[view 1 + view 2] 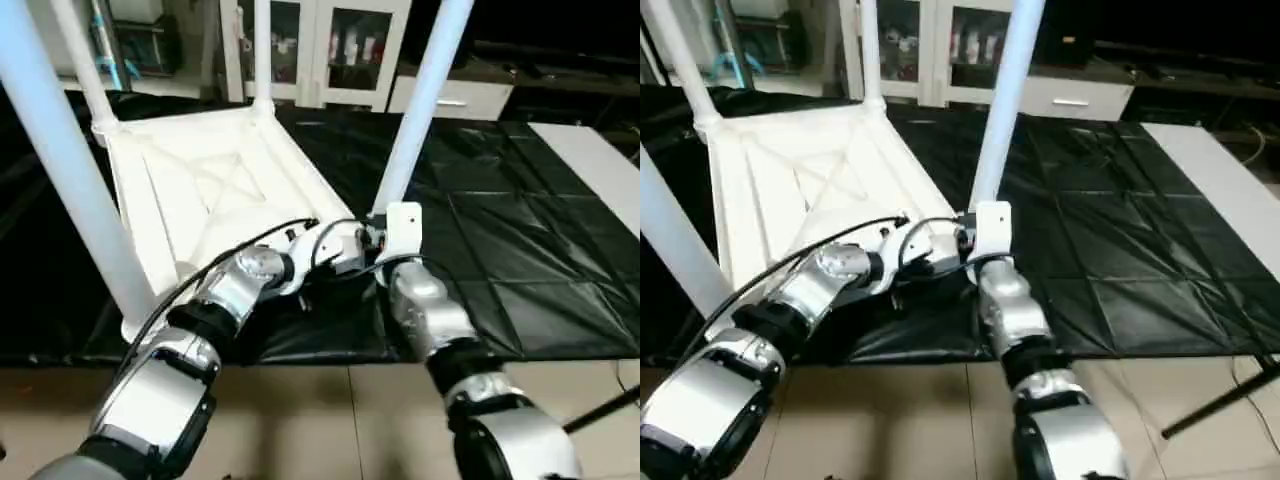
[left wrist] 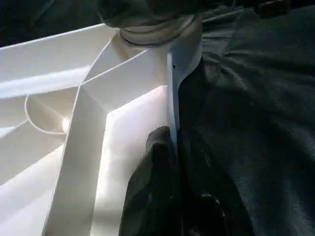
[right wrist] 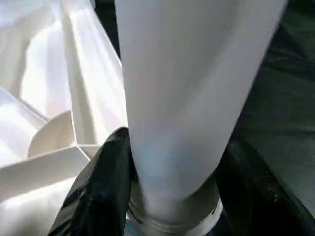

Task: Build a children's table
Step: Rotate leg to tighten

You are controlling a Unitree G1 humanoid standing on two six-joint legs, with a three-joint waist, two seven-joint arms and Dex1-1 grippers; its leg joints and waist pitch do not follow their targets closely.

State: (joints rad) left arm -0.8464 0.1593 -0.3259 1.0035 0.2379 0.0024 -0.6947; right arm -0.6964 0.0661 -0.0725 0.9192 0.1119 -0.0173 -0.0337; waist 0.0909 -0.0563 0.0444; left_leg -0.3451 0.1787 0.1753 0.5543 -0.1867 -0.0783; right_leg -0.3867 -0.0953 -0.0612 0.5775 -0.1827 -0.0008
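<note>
1. The tabletop (image 1: 215, 190) lies underside up on the black-covered worktable (image 1: 500, 250), at about ten o'clock from my two wrists. All four legs stand in its corner sockets: two far ones at ten to eleven, one near at nine, and the near leg (image 1: 420, 110) at one o'clock.

2. I judge this a late step, seating or checking that last near leg and steadying the top, with little of the build left.

3. My right gripper (image 3: 172, 196) is clasped around the base of that near leg, one black finger (image 3: 101, 187) on each side just above the socket collar, half spread to the tube's width.

4. My left gripper (image 2: 172, 162) is pinched on the tabletop's thin edge wall, close to the same corner, one finger inside the rib bay and one outside against the black cover.

5. Both forearms reach forward and converge at the near corner, the left crossing in from seven o'clock, the right coming straight up from five.

6. Next I would need a firm, straight push down along the leg while my left keeps the top from sliding; a skewed push could tilt the top.
</note>
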